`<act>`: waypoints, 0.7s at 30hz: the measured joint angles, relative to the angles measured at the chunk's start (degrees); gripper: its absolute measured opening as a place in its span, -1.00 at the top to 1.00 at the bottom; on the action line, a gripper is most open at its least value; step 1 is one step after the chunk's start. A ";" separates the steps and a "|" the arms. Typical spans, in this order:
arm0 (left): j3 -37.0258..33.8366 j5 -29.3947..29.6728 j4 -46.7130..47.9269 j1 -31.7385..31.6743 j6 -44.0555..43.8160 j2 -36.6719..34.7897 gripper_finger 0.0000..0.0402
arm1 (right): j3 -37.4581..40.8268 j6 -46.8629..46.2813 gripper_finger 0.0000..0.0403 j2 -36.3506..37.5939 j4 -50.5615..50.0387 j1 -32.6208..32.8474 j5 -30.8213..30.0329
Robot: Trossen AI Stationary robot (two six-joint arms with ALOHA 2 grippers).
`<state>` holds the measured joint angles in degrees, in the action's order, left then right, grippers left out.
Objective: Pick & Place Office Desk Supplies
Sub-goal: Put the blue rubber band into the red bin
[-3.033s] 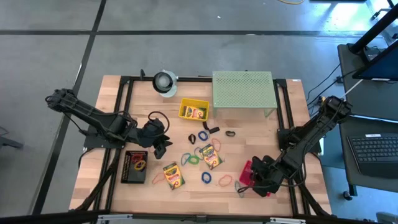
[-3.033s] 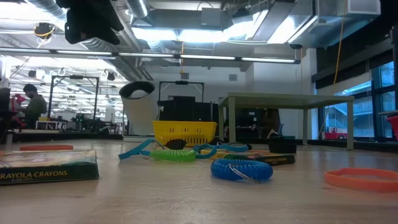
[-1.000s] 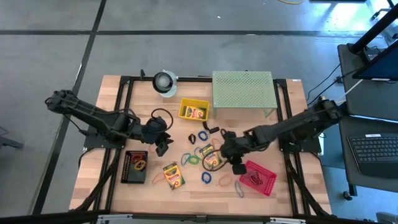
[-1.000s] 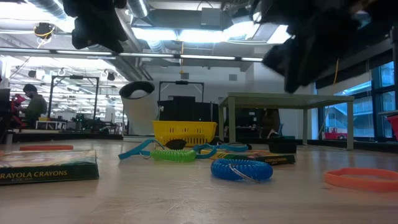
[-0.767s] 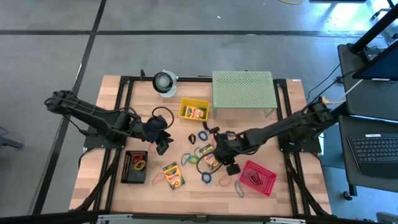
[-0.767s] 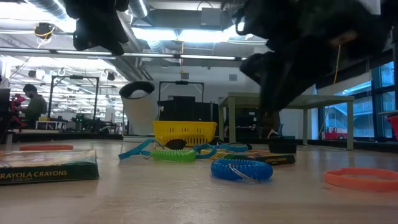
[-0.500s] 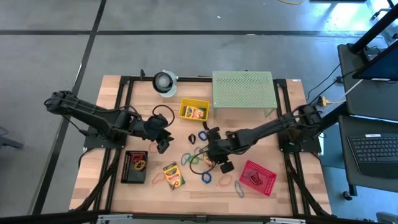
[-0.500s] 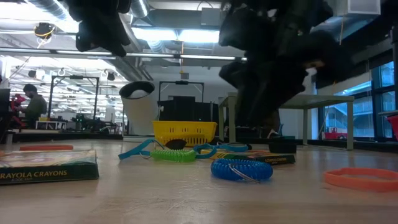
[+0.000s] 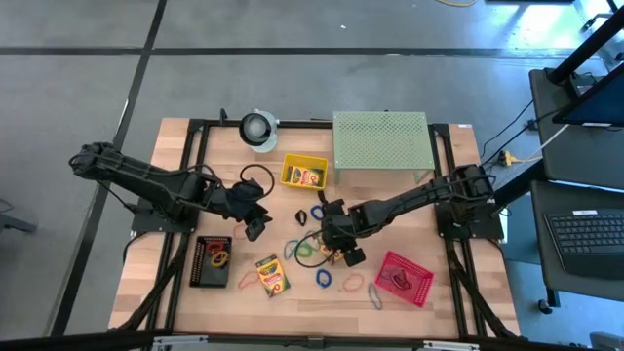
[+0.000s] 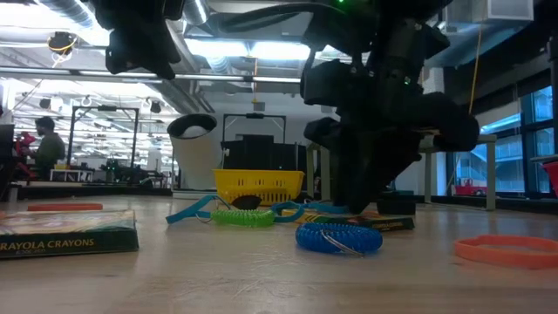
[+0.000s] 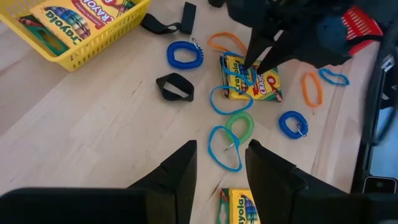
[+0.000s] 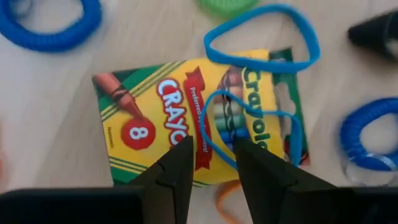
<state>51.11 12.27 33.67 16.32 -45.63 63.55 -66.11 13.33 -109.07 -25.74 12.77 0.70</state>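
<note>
Table (image 9: 390,302): pale wood, matt, visible grain. Crayon box (image 12: 199,124): glossy printed card. Yellow basket (image 11: 74,37): slotted plastic. Blue band (image 12: 261,37): smooth rubber; coiled blue loop (image 11: 185,55): ribbed plastic. Green stand (image 9: 380,141): perforated, matt.

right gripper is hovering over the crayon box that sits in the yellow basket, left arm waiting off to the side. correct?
Not quite. The right gripper is over the crayon box lying loose on the table, with blue rubber-band loops draped across it. The right wrist view shows this. The yellow basket holds a different box. The left gripper does wait off to the side.
</note>
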 joint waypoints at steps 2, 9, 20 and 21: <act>0.00 0.00 0.00 0.00 0.00 0.00 0.35 | -0.12 0.25 0.40 -0.50 0.27 -0.04 0.33; 0.00 0.01 0.02 0.00 0.00 0.00 0.35 | -0.22 0.64 0.58 -1.22 0.42 0.02 0.19; 0.00 0.02 0.02 0.00 -0.04 0.00 0.35 | -0.11 -3.47 0.98 -1.43 1.54 0.07 -2.93; 0.00 0.02 0.02 0.00 -0.04 0.00 0.35 | -0.11 -3.67 0.98 -1.36 1.54 0.07 -3.05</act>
<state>51.11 12.29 33.69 16.32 -45.67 63.55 -66.22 9.66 -110.43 -24.21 12.84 -2.35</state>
